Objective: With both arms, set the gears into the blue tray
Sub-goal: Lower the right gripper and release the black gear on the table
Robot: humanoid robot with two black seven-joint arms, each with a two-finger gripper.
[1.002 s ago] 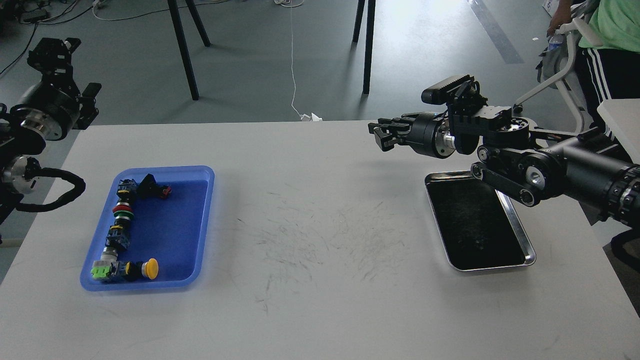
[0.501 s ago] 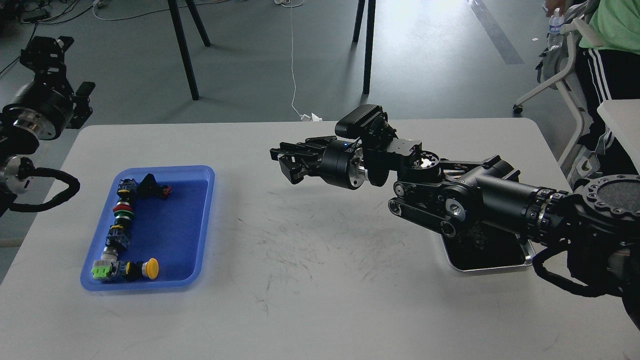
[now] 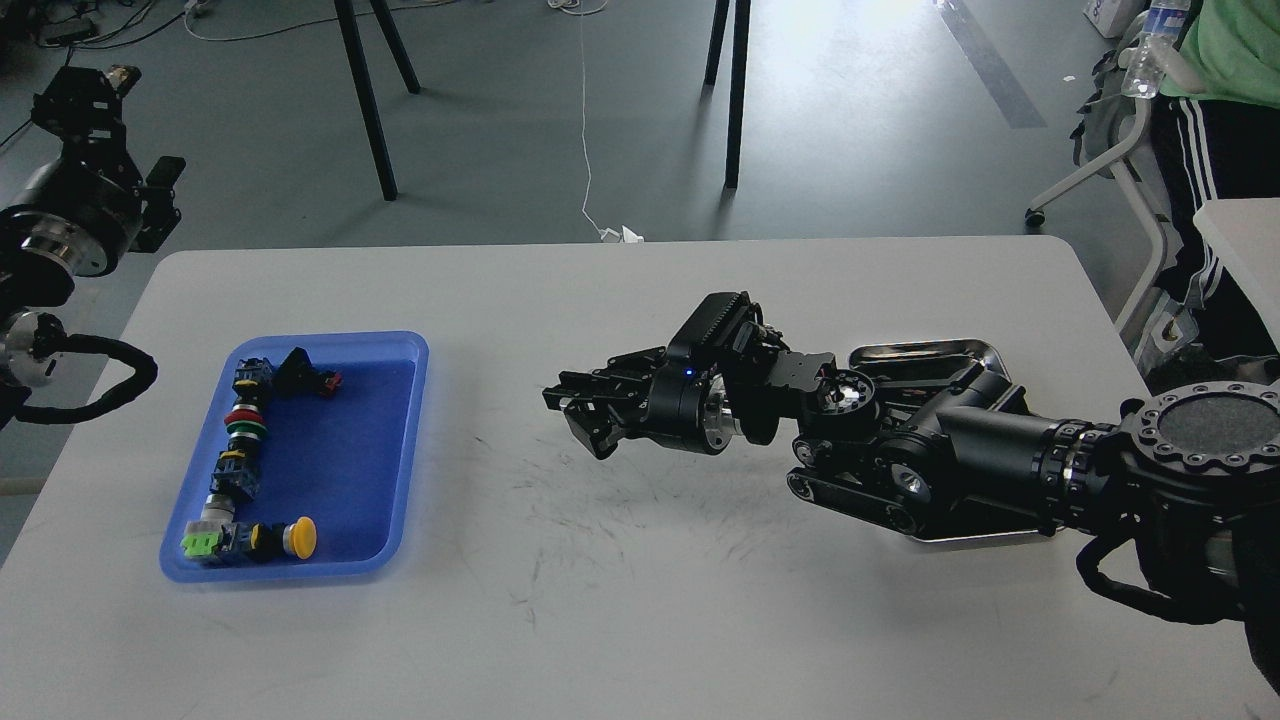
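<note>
right gripper (image 3: 580, 412): above mid tabletop (image 3: 640, 600), jaws' state unclear | left gripper (image 3: 85, 95): off tabletop, jaws unclear | blue tray (image 3: 400, 345): push-button switches (image 3: 240, 450)

Bare table (image 3: 620, 600) lies open between the blue tray (image 3: 400, 440) near the left edge and the right gripper (image 3: 580, 415). Push-button switches (image 3: 243, 455) line the tray's left side; its right half is free.

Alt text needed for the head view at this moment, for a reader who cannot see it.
The black right gripper reaches left above the middle of the white table, fingers nearly closed, its arm covering most of the silver metal tray. At left, the shallow blue plastic tray holds a row of coloured push-button switches; the left gripper stays raised beyond the table's corner.
</note>
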